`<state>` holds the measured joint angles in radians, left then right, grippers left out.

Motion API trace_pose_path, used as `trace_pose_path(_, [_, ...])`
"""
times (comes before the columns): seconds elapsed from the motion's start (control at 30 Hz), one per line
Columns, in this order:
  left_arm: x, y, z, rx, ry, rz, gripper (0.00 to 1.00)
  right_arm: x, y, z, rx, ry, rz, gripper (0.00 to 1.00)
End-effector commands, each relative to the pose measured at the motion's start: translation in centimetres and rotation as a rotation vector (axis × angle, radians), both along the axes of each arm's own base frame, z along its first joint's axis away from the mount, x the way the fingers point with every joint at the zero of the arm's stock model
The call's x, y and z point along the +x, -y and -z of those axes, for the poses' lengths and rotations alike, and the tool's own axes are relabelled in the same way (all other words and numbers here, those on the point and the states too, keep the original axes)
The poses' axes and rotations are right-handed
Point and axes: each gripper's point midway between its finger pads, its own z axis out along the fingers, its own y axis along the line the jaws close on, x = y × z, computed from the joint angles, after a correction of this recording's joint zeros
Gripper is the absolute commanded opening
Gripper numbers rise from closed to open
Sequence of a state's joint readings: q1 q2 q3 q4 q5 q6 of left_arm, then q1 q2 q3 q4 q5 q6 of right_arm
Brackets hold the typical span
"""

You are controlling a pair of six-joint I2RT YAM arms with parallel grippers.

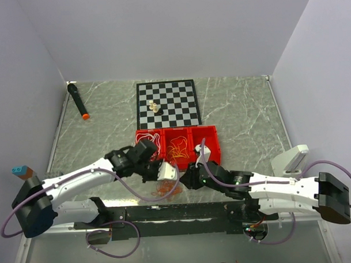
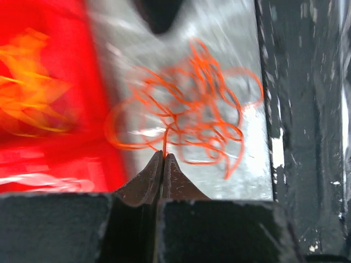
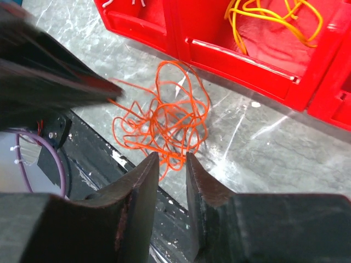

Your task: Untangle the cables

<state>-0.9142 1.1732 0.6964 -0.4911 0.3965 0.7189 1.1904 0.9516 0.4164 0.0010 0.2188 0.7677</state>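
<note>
Where the left tool is clenched on one strand, the red-orange cable tangle lies on the desk just beside the red bin. Yellow-orange cables sit in the bin's middle compartment. The right tool is released, fingertips apart at the tangle's near edge.

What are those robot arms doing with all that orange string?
They are untangling cables. The left hand is pinched shut on one strand of the red-orange cable, which lies in a messy heap on the table just in front of the red bin. The right hand is open, pointing at the same heap and gripping nothing. In the bin, yellow-orange cables lie in the middle compartment, white cables in the left one.
</note>
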Motion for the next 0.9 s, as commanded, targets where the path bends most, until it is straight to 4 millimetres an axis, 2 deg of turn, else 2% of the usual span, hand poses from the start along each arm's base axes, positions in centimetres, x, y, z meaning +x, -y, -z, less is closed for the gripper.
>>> trace_pose_path(0.0, [0.9, 2.6, -10.0, -0.163, 0.056, -0.004, 0.01, 0.3, 0.9, -0.8, 0.000, 0.025, 0.014, 0.39])
trace_pose_path(0.07, [0.6, 3.1, -14.4, -0.227, 0.079, 0.018, 0.01, 0.4, 1.1, -1.7, 0.012, 0.042, 0.013, 0.46])
trace_pose_path(0.13, [0.1, 2.8, -17.2, -0.262, 0.093, 0.025, 0.01, 0.4, 1.1, -2.9, 0.036, 0.063, 0.010, 0.57])
trace_pose_path(0.23, [-0.9, 2.2, -20.3, -0.307, 0.120, 0.057, 0.01, 0.4, 1.2, -4.7, 0.071, 0.096, 0.001, 0.68])
trace_pose_path(0.3, [-1.8, 1.9, -21.7, -0.338, 0.132, 0.074, 0.01, 0.5, 1.3, -5.9, 0.092, 0.117, 0.002, 0.72])
trace_pose_path(0.4, [-2.9, 1.4, -23.5, -0.387, 0.156, 0.094, 0.01, 0.8, 1.6, -7.2, 0.105, 0.146, 0.010, 0.74])
trace_pose_path(0.53, [-3.2, 1.4, -26.3, -0.459, 0.192, 0.080, 0.01, 1.0, 1.4, -7.7, 0.091, 0.150, 0.015, 0.75])
trace_pose_path(0.73, [-3.0, 1.0, -31.5, -0.541, 0.287, 0.086, 0.01, 0.2, -0.8, -7.3, 0.093, 0.132, -0.070, 0.74])
trace_pose_path(0.83, [-2.8, 1.0, -33.8, -0.588, 0.333, 0.081, 0.01, 0.3, -1.8, -8.7, 0.099, 0.174, -0.094, 0.75])
trace_pose_path(0.87, [-2.8, 1.0, -34.5, -0.602, 0.343, 0.082, 0.01, 0.5, -2.2, -9.8, 0.110, 0.194, -0.096, 0.76])
